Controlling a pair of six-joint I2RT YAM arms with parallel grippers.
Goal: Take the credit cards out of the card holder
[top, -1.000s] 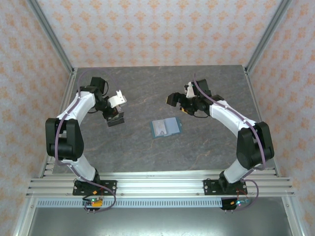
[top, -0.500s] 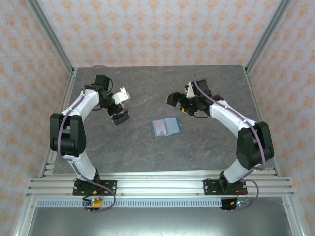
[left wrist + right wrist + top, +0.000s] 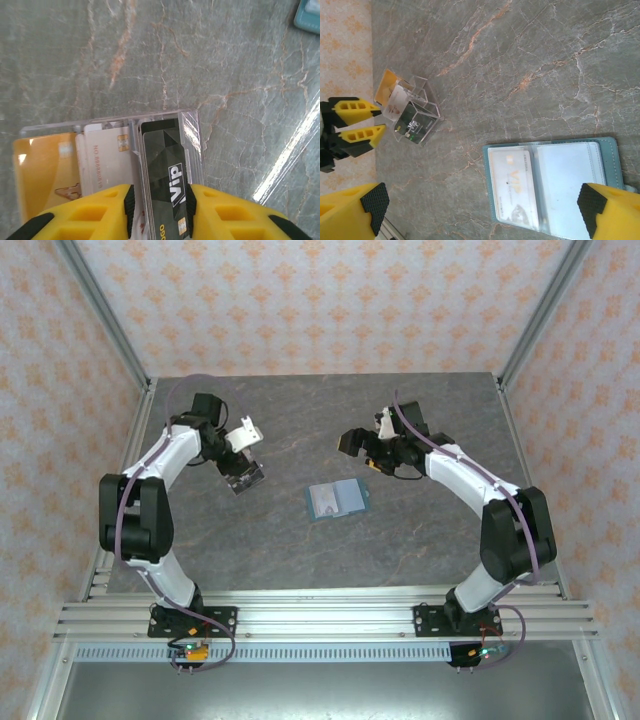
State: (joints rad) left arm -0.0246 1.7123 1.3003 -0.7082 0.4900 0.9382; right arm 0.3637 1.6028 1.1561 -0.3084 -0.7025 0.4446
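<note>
The teal card holder (image 3: 338, 500) lies open and flat at mid-table, and a pale card (image 3: 512, 187) shows in its left clear pocket (image 3: 560, 185). A dark "VIP" credit card (image 3: 165, 165) stands in a clear plastic rack (image 3: 192, 145) beside a pale card (image 3: 107, 160) and an orange card (image 3: 45, 170). My left gripper (image 3: 160, 210) hovers just over that rack (image 3: 247, 477). Its pads stand slightly off either side of the dark card, open. My right gripper (image 3: 352, 443) hangs wide open above the holder's far side with nothing in it (image 3: 482, 205).
The rack (image 3: 415, 117) sits left of the holder with bare marble table (image 3: 300, 420) between them. Metal frame posts (image 3: 110, 320) and patterned walls close in the table at the back and sides. A rail (image 3: 320, 615) runs along the near edge.
My left arm has shifted a little to the right over the rack. Its jaws have parted from the dark card, which now stands in the rack. The right arm has not moved.
</note>
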